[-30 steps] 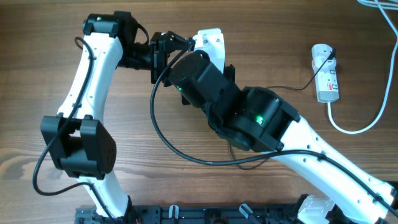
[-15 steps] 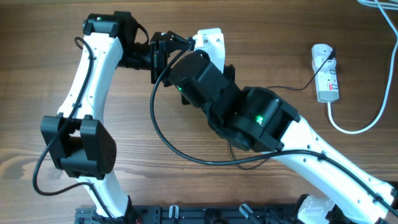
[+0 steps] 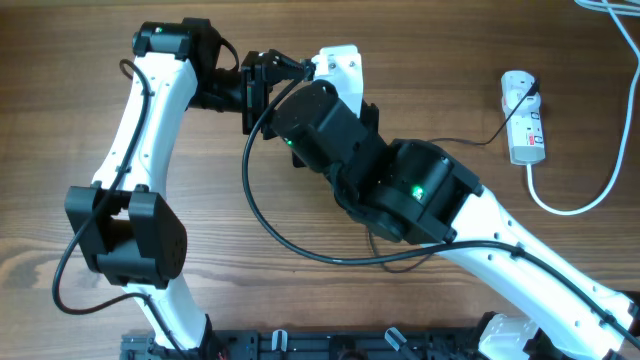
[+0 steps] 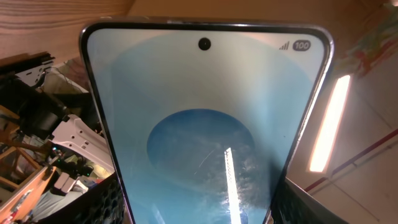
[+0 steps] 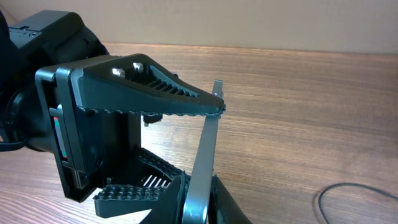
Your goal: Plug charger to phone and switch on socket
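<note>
The phone (image 4: 205, 124) fills the left wrist view, its blue screen facing the camera. It stands between the two black fingers of my left gripper (image 4: 199, 208), which is shut on its side edges. In the right wrist view the phone (image 5: 208, 137) is edge-on, with my right gripper (image 5: 200, 208) shut on its lower end. Overhead, the phone (image 3: 338, 65) is mostly hidden at the top middle, between my left gripper (image 3: 262, 85) and the right arm. The socket (image 3: 524, 118) lies at the far right. The charger cable (image 3: 470, 141) runs left from it under the right arm; its plug tip is hidden.
A thick white cord (image 3: 590, 195) loops from the socket toward the right edge. The right arm's bulky black wrist (image 3: 330, 125) covers the table's middle. A loop of the thin cable (image 5: 348, 196) lies on the wood. A black rail (image 3: 300, 345) runs along the front edge.
</note>
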You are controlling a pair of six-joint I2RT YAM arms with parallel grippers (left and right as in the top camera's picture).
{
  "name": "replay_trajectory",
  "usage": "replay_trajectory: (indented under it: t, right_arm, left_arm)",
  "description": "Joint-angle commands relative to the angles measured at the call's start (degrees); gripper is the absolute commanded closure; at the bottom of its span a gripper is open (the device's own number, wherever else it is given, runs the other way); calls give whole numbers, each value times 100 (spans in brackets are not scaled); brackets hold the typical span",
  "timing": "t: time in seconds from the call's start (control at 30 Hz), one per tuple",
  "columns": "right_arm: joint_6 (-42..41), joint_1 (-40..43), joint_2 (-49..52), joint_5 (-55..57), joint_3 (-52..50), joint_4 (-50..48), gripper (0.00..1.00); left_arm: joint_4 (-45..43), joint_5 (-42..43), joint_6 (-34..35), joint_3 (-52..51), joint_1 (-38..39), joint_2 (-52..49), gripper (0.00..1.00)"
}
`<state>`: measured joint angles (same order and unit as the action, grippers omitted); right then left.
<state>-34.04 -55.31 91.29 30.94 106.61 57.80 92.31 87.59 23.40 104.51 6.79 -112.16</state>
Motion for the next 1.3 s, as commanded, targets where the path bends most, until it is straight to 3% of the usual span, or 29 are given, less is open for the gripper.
replay_trajectory:
  t: [0.0, 0.33, 0.5, 0.6, 0.73, 0.83, 1.0, 1.17, 1.27]
  right_arm:
    - [-68, -13, 24, 96, 101, -7, 86]
    - [-372, -13, 24, 98, 101, -13, 93]
    - [-732, -13, 22, 98, 101, -33, 95]
    - [-1189, -11, 22, 146, 103, -79, 95]
    - [-2614, -11, -37, 688, 103, -81, 96]
    - [-4157, -11, -94, 1056, 103, -79, 96]
    - [-6450, -13, -85, 1058, 94, 140, 96]
    - [-7385, -13, -85, 1058, 94, 415, 95]
    - [-7724, -13, -85, 1051, 92, 422, 95]
  left_arm:
    - [-17, 240, -48, 13, 22, 234, 33]
    - [-17, 240, -48, 13, 22, 234, 27]
    - [-20, 240, -48, 13, 22, 234, 4]
    - [-20, 240, -48, 13, 22, 234, 0]
    - [-17, 240, -50, 13, 22, 234, 0]
    - [-17, 240, -48, 13, 22, 234, 0]
    - [-15, 240, -48, 13, 22, 234, 9]
    - [-15, 243, -46, 13, 22, 234, 23]
    - [-15, 240, -48, 13, 22, 234, 38]
